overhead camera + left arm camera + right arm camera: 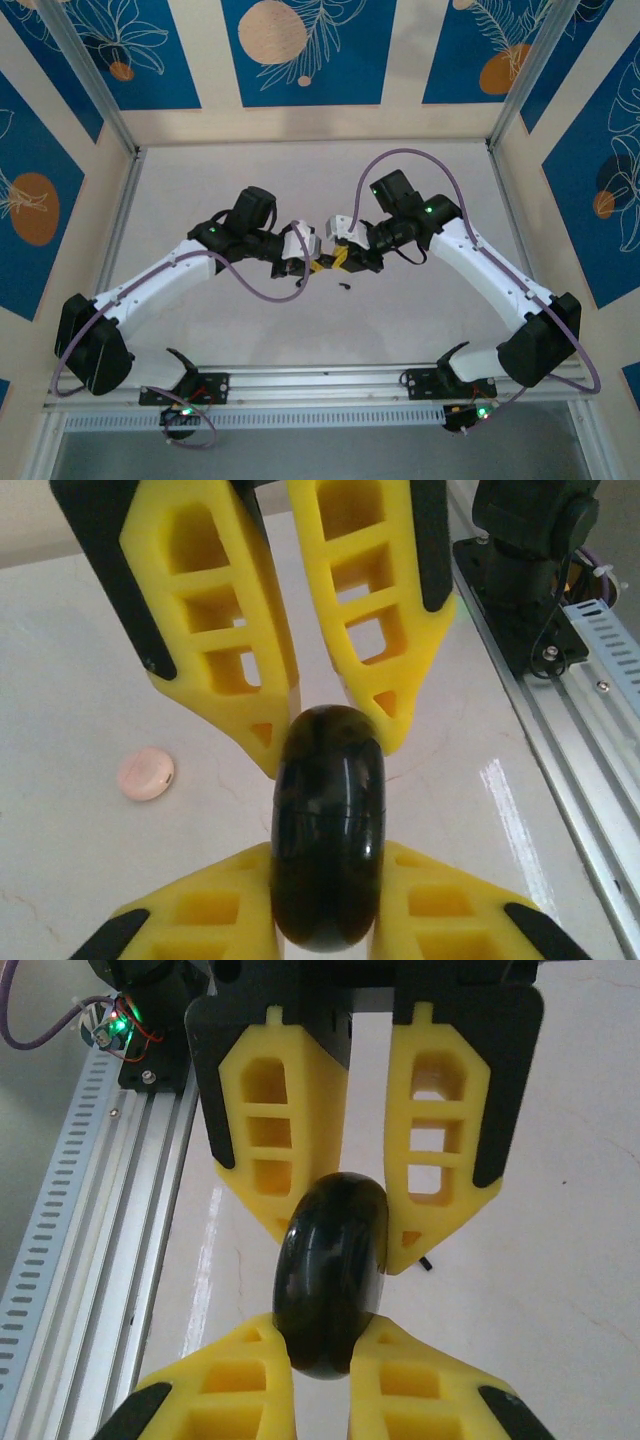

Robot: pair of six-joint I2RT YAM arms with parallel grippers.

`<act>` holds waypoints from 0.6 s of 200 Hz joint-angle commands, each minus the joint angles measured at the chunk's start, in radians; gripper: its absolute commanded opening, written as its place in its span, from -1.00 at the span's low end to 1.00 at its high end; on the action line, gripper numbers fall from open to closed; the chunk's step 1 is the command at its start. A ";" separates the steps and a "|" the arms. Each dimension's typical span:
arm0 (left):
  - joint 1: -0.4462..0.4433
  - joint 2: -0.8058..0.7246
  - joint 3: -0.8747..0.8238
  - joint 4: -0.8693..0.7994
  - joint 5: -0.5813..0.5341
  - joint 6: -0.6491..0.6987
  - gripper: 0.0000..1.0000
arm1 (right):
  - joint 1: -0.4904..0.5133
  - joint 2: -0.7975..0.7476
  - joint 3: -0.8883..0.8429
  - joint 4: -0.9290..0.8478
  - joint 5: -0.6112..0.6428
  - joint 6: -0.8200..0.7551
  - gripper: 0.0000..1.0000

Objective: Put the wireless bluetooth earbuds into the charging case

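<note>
The charging case is a glossy black round puck held edge-on above the table, with a thin seam line across it. My left gripper is shut on its near side, and my right gripper is shut on the case from the opposite side. From above, the two grippers meet tip to tip at mid-table, and their yellow fingers hide the case. One tiny black earbud lies on the table just in front of them; its end peeks out beside a yellow finger.
A small pink round disc lies on the white table behind and to the right of the case. The aluminium rail and the arm bases run along the near edge. Patterned walls enclose the table.
</note>
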 commanded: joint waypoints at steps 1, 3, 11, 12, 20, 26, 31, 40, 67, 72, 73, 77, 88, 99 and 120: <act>-0.016 -0.005 0.010 -0.001 0.007 0.018 -0.68 | -0.004 -0.025 0.007 0.049 -0.024 0.004 -0.56; -0.016 -0.005 0.009 0.003 0.008 0.016 -0.69 | -0.005 -0.027 0.002 0.055 -0.024 0.008 -0.53; -0.016 -0.007 0.001 0.017 0.014 0.007 -0.70 | -0.010 -0.039 -0.011 0.079 -0.025 0.021 -0.41; -0.015 -0.008 0.000 0.021 0.014 0.004 -0.71 | -0.011 -0.040 -0.012 0.081 -0.025 0.025 -0.40; -0.015 -0.012 -0.009 0.041 0.020 -0.010 -0.72 | -0.018 -0.049 -0.024 0.102 -0.034 0.039 -0.32; -0.015 -0.017 -0.018 0.057 0.022 -0.023 -0.73 | -0.024 -0.054 -0.033 0.113 -0.040 0.048 -0.28; -0.015 -0.019 -0.025 0.074 0.024 -0.034 -0.73 | -0.027 -0.059 -0.037 0.120 -0.045 0.058 -0.26; -0.015 -0.025 -0.037 0.100 0.024 -0.053 -0.75 | -0.034 -0.062 -0.042 0.126 -0.052 0.065 -0.22; -0.012 -0.032 -0.060 0.157 0.010 -0.117 -0.76 | -0.041 -0.061 -0.043 0.121 -0.055 0.083 -0.12; -0.012 -0.031 -0.062 0.167 0.011 -0.127 -0.76 | -0.041 -0.061 -0.044 0.121 -0.056 0.086 -0.10; -0.012 -0.031 -0.063 0.169 0.011 -0.131 -0.76 | -0.041 -0.060 -0.044 0.121 -0.056 0.088 -0.10; -0.012 -0.032 -0.066 0.179 0.014 -0.139 -0.76 | -0.042 -0.059 -0.044 0.122 -0.058 0.091 -0.10; -0.012 -0.034 -0.073 0.203 0.024 -0.164 -0.76 | -0.044 -0.057 -0.045 0.128 -0.065 0.102 -0.08; -0.012 -0.035 -0.082 0.237 0.027 -0.192 -0.76 | -0.045 -0.054 -0.045 0.132 -0.075 0.109 -0.07; -0.010 -0.037 -0.097 0.291 0.023 -0.238 -0.77 | -0.046 -0.051 -0.045 0.140 -0.086 0.130 -0.04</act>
